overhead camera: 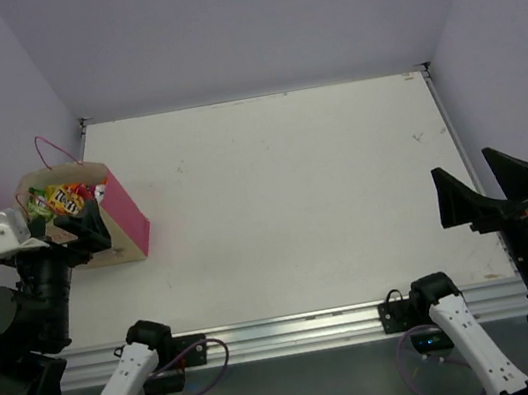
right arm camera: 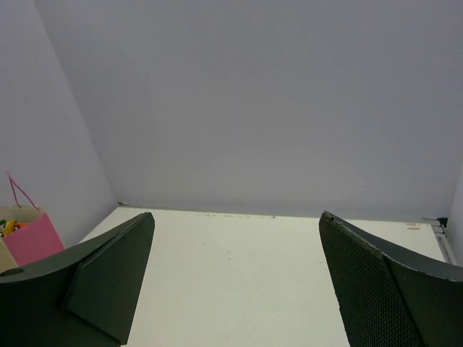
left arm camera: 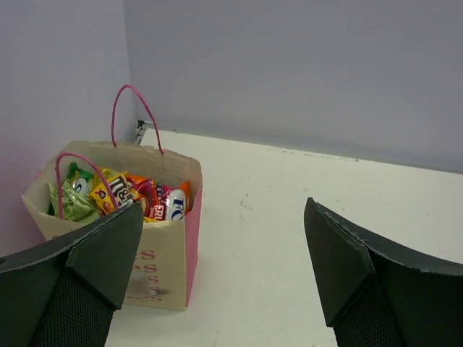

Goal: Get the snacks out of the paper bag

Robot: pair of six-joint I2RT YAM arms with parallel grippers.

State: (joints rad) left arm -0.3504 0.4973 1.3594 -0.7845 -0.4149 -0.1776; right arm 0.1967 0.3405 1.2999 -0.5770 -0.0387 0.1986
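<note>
My left pincer is spread wide, nothing between its two dark fingers, and it hangs high over the table with its jaws facing the back wall

The paper bag stands upright ahead of this pincer and off to its left, so that in the left wrist view the left finger covers the bag's lower near corner. From above, the fingertips sit right at the bag's near side; I cannot tell whether they touch the paper. The bag is pink on its side, pale on the face turned toward me, and its mouth is open upward. Two thin pink cord handles arch over the mouth, one on the side near the pincer and one on the far side

The snacks are all inside the bag, packed up to the rim: a green packet at the end farthest left of the pincer, a yellow one with dark lettering next to it, then red and orange ones and a white piece with blue letters toward the pink side

My right pincer is also spread wide and holds nothing. It hovers well apart from everything, and the bag lies far to its left, just a pink corner at the edge of its view
</note>
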